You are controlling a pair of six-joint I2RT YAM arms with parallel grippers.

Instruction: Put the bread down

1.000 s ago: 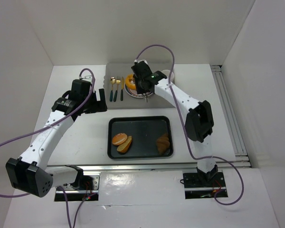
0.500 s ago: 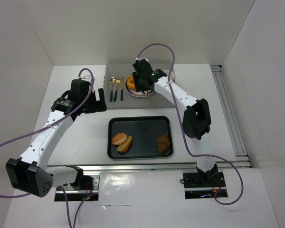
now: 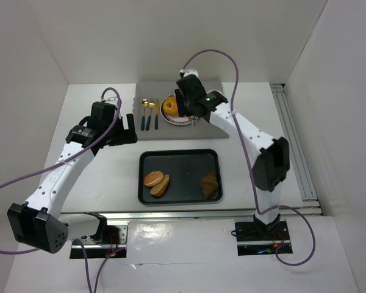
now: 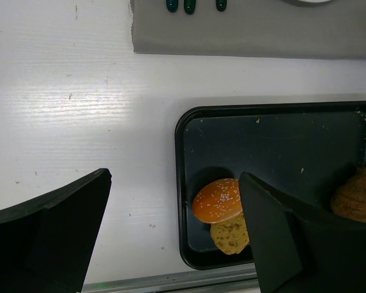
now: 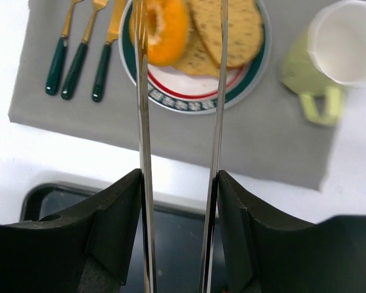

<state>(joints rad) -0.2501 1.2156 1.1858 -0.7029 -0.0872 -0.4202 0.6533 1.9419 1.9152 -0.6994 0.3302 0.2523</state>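
A round orange bread [image 5: 165,24] and flat brown slices [image 5: 232,30] lie on a red-and-green-rimmed plate [image 5: 189,101]. My right gripper [image 5: 180,177] holds metal tongs [image 5: 142,122], whose two arms reach out over the plate; their tips run off the top edge. In the top view the right gripper [image 3: 192,108] hovers at the plate [image 3: 177,120]. The black tray [image 3: 183,162] holds a seeded bun [image 3: 152,178], a slice [image 3: 161,186] and a croissant [image 3: 210,184]. My left gripper [image 3: 129,129] is open and empty, left of the tray; its view shows the bun [image 4: 217,200].
A grey mat [image 5: 256,140] carries the plate, three green-handled pieces of cutlery [image 5: 85,61] to its left and a pale green mug [image 5: 338,49] to its right. White walls enclose the table on three sides.
My right arm's elbow has swung to the right and the wrist has shifted slightly right over the plate. The left arm and the bread in the tray have not moved.
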